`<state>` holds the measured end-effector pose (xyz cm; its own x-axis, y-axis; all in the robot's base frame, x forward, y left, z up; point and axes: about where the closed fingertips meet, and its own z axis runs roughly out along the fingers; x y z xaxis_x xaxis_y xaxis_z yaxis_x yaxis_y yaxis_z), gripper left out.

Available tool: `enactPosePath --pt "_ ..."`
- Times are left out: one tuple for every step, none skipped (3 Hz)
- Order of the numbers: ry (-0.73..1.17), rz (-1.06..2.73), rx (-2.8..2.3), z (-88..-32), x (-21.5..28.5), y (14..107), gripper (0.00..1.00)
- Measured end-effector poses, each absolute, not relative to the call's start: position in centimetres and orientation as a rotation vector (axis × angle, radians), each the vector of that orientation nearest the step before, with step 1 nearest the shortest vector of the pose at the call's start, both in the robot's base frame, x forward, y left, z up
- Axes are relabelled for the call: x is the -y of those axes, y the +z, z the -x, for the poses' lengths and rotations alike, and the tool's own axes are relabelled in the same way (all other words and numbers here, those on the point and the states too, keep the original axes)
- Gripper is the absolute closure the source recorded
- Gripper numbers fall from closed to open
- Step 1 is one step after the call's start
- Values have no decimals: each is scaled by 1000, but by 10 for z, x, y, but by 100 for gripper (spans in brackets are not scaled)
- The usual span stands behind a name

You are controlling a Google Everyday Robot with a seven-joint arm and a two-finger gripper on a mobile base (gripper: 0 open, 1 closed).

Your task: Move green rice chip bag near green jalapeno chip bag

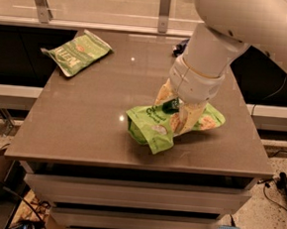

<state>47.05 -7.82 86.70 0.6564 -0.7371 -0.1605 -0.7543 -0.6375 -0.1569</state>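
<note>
Rice chip bag held at the table's front right.

The green rice chip bag (150,127) is hanging crumpled just above the table's (82,131) front part, right of centre. The gripper (176,109) is lifting it by its middle, jaws clamped on the bag's upper fold. The green jalapeno chip bag (78,51) is lying flat at the far left corner, well apart. A dark object (179,48) is showing partly behind the arm.

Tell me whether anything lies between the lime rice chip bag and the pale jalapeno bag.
Nothing visible does. The gripper is raising the green rice chip bag at the front right; only bare table runs to the green jalapeno chip bag at the far left.
</note>
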Motion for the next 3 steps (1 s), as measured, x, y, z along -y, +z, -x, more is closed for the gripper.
enactPosePath --pt "95 2625 -1210 -484 81 880 100" --pt "58 2573 -1182 -500 82 898 100" --pt "8 2472 -1123 -543 76 926 100"
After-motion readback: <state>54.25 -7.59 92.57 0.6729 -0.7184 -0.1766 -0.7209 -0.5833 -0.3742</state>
